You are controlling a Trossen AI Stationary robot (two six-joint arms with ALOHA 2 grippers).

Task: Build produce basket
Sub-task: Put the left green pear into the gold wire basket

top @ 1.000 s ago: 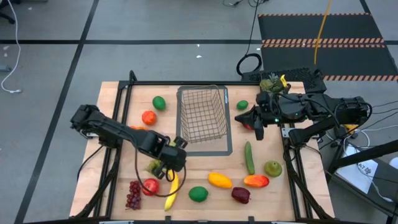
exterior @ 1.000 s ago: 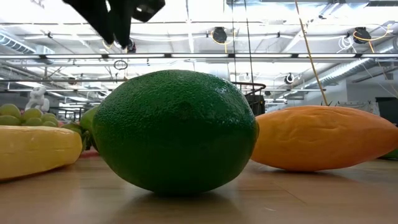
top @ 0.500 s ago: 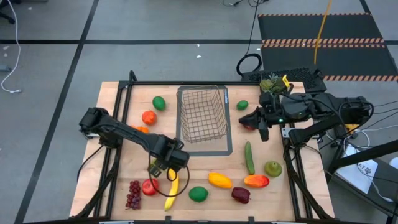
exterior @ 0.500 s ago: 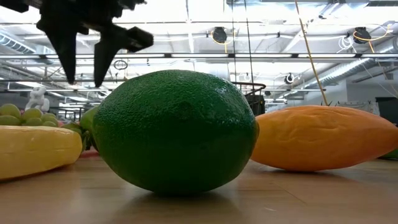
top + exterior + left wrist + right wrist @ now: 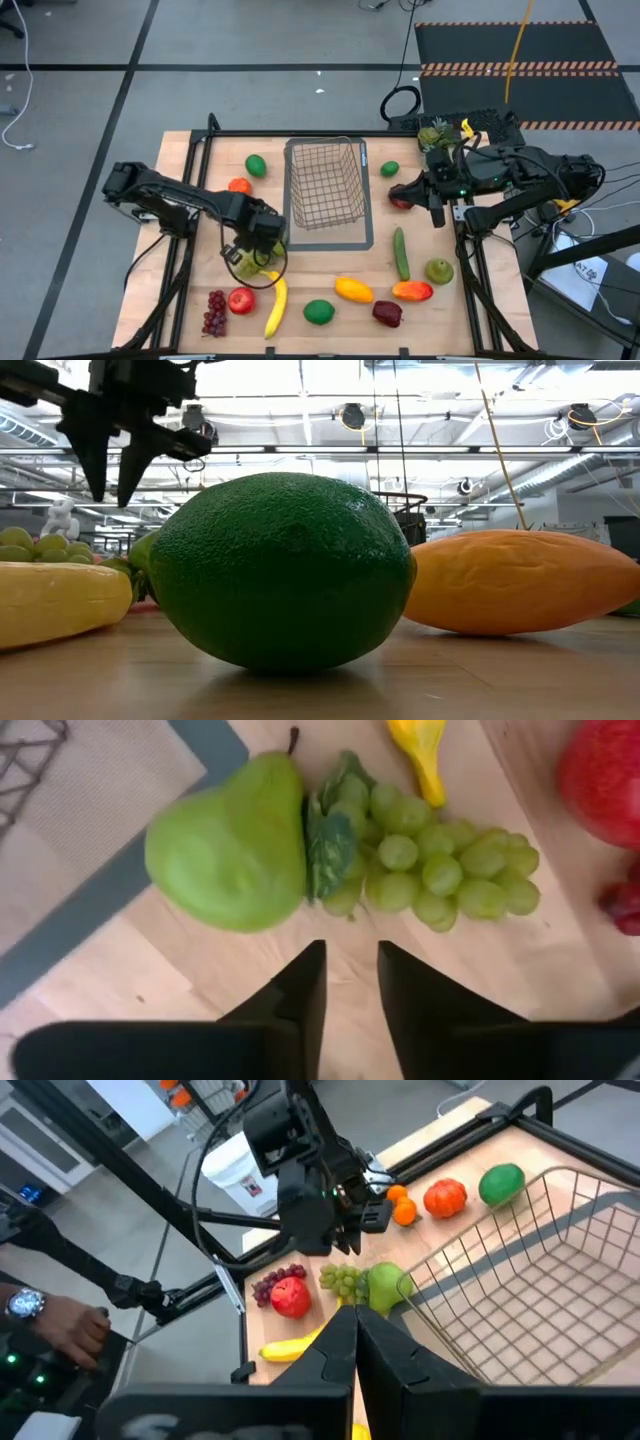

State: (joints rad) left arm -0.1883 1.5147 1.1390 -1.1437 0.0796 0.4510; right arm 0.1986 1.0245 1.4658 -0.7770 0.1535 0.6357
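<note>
The wire basket stands at the table's far middle on a flat grey-edged mat. My left gripper points straight down just above a green pear and a bunch of green grapes, which lie side by side on the wood. Its fingers are a little apart with nothing between them. My right gripper hangs high at the basket's right, shut and holding nothing. A red fruit lies on the table below it.
Along the near edge lie dark grapes, a red apple, a banana, a lime, a mango and other fruit. A cucumber lies right of the mat. A person's hand shows beyond the table.
My left gripper has gone down and toward the table's left edge, and now stands over the pear and green grapes. Its fingers are about as far apart as before. My right gripper has drawn back slightly toward the right edge.
</note>
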